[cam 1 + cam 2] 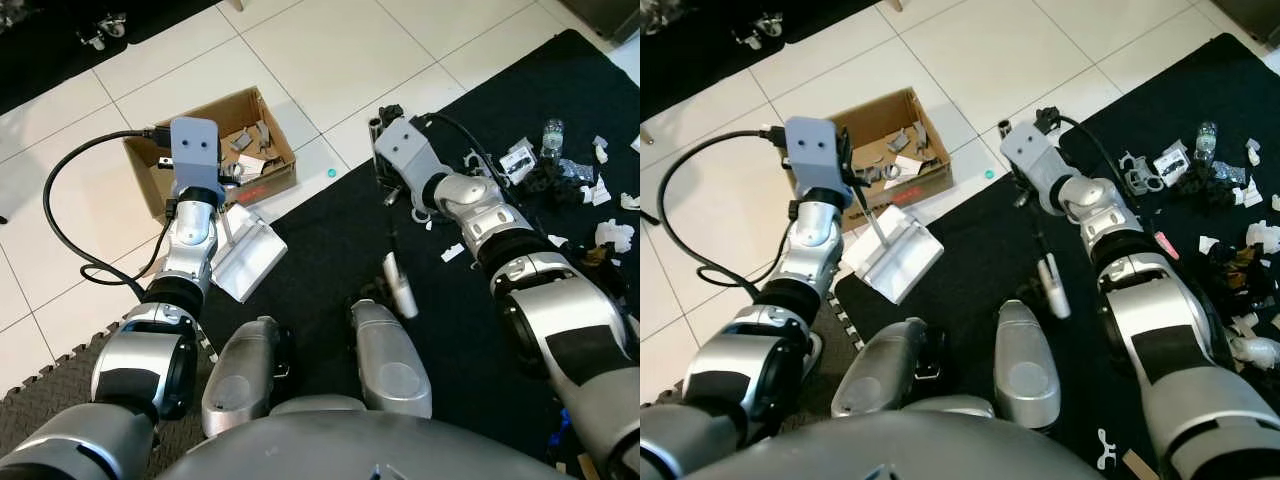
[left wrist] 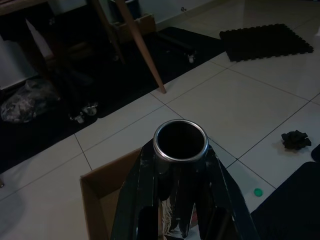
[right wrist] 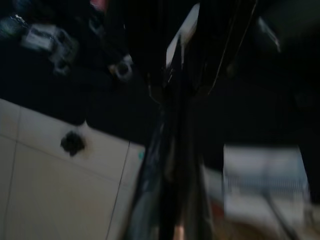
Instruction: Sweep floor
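Left gripper (image 2: 180, 220): clamped on the dustpan (image 1: 247, 258) handle, beside the box.
Right gripper (image 3: 172, 150): closed around the broom (image 1: 398, 283) on the black mat (image 1: 330, 240).
Cardboard box (image 1: 262, 110): holds scraps, on tiles at the mat's edge.
Litter (image 1: 560, 180): scattered at the mat's far right.

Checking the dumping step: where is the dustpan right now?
In the left eye view, the white dustpan hangs from the left gripper on the robot's left, just beside the cardboard box, at the black mat's edge.
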Controlling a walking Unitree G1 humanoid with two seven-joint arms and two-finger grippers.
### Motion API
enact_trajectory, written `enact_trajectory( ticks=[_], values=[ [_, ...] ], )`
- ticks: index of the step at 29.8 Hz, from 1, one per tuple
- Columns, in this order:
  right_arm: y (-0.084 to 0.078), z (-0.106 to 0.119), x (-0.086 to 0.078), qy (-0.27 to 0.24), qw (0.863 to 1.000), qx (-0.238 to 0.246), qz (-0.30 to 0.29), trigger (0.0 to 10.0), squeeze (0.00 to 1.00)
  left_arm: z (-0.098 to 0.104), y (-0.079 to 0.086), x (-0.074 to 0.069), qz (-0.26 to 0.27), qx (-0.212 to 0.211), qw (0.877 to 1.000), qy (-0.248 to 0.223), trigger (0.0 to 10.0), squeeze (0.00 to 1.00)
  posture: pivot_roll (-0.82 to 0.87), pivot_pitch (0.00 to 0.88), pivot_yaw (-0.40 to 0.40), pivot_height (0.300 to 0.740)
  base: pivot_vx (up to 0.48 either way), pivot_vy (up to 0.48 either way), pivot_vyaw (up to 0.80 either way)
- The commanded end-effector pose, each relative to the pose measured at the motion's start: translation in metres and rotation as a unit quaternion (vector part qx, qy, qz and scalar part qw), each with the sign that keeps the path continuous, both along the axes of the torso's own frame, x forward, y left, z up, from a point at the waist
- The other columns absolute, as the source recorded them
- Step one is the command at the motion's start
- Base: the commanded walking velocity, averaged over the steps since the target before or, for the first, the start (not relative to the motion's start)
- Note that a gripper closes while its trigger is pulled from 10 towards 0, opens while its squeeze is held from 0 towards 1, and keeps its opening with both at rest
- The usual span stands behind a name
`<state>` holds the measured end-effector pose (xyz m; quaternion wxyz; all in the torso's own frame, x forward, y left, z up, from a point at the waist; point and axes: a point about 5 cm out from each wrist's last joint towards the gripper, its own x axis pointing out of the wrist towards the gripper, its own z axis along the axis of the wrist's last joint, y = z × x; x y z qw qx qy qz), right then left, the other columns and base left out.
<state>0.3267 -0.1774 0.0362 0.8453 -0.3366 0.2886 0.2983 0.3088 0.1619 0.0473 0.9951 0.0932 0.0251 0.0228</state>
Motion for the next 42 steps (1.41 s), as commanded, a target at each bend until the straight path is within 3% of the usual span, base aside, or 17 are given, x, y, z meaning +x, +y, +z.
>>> enact_trajectory(
  ticks=[1,6,10,12,13,16,19,20,22,23,25,27,29,33,35,39,42],
  values=[
    [-0.013,0.002,0.001,-0.009,0.999,-0.049,0.001,10.0,0.00,-0.020,0.003,-0.012,0.001,0.018,0.999,0.048,10.0,0.00,-0.06,0.106,0.002,0.740,0.000,0.000,0.00],
    [-0.028,0.009,-0.001,-0.012,0.997,-0.072,0.022,10.0,0.00,-0.021,0.003,-0.012,0.000,0.019,0.999,0.048,10.0,0.00,-0.06,0.109,0.003,0.740,0.000,0.000,0.00],
    [-0.033,0.016,0.003,-0.032,0.999,-0.024,-0.026,10.0,0.00,-0.021,0.002,-0.012,-0.002,0.018,0.999,0.049,10.0,0.00,-0.07,0.106,0.006,0.740,0.000,0.000,0.00],
    [-0.029,0.020,0.009,-0.048,0.995,0.042,-0.081,10.0,0.00,-0.020,0.001,-0.011,-0.005,0.018,0.999,0.050,10.0,0.00,-0.08,0.101,0.009,0.740,0.000,0.000,0.00],
    [-0.029,0.020,0.009,-0.048,0.995,0.042,-0.081,10.0,0.00,-0.020,0.001,-0.011,-0.005,0.018,0.999,0.050,10.0,0.00,-0.08,0.101,0.009,0.740,0.000,0.000,0.00],
    [-0.023,0.024,0.017,-0.063,0.973,0.133,-0.180,10.0,0.00,-0.019,0.000,-0.009,-0.006,0.019,0.999,0.049,10.0,0.00,-0.07,0.095,0.007,0.740,0.000,0.000,0.00],
    [-0.023,0.025,0.019,-0.065,0.965,0.149,-0.208,10.0,0.00,-0.019,0.001,-0.009,-0.006,0.019,0.999,0.048,10.0,0.00,-0.07,0.095,0.007,0.740,0.000,0.000,0.00],
    [-0.026,0.027,0.021,-0.066,0.952,0.171,-0.247,10.0,0.00,-0.019,0.001,-0.009,-0.006,0.019,0.999,0.047,10.0,0.00,-0.06,0.092,0.006,0.740,0.000,0.000,0.00],
    [-0.026,0.027,0.021,-0.066,0.952,0.171,-0.247,10.0,0.00,-0.019,0.001,-0.009,-0.006,0.019,0.999,0.047,10.0,0.00,-0.06,0.092,0.006,0.740,0.000,0.000,0.00],
    [-0.030,0.028,0.022,-0.068,0.939,0.184,-0.281,10.0,0.00,-0.019,0.002,-0.009,-0.004,0.019,0.999,0.047,10.0,0.00,-0.06,0.092,0.006,0.740,0.000,0.000,0.00],
    [-0.046,0.026,0.019,-0.076,0.927,0.163,-0.329,10.0,0.00,-0.020,0.004,-0.010,-0.001,0.020,0.999,0.048,10.0,0.00,-0.06,0.088,0.003,0.740,0.000,0.000,0.00],
    [-0.059,0.025,0.015,-0.092,0.933,0.111,-0.329,10.0,0.00,-0.021,0.005,-0.011,0.000,0.020,0.999,0.049,10.0,0.00,-0.06,0.087,0.002,0.740,0.000,0.000,0.00],
    [-0.061,0.025,0.014,-0.098,0.936,0.100,-0.322,10.0,0.00,-0.021,0.005,-0.011,0.001,0.020,0.999,0.050,10.0,0.00,-0.06,0.087,0.002,0.740,0.000,0.000,0.00],
    [-0.051,0.028,0.017,-0.114,0.945,0.113,-0.286,10.0,0.00,-0.021,0.005,-0.011,0.000,0.020,0.999,0.050,10.0,0.00,-0.07,0.085,0.005,0.740,0.000,0.000,0.00],
    [-0.032,0.031,0.023,-0.129,0.953,0.124,-0.246,10.0,0.00,-0.021,0.003,-0.010,-0.002,0.020,0.999,0.050,10.0,0.00,-0.07,0.086,0.007,0.740,0.000,0.000,0.00],
    [-0.024,0.037,0.029,-0.175,0.961,0.028,-0.214,10.0,0.00,-0.019,0.002,-0.008,-0.002,0.019,0.999,0.047,10.0,0.00,-0.06,0.089,0.004,0.740,0.000,0.000,0.00],
    [-0.024,0.037,0.029,-0.178,0.966,-0.009,-0.190,10.0,0.00,-0.019,0.003,-0.009,0.000,0.018,0.999,0.046,10.0,0.00,-0.05,0.091,0.001,0.740,0.000,0.000,0.00]
  ],
)
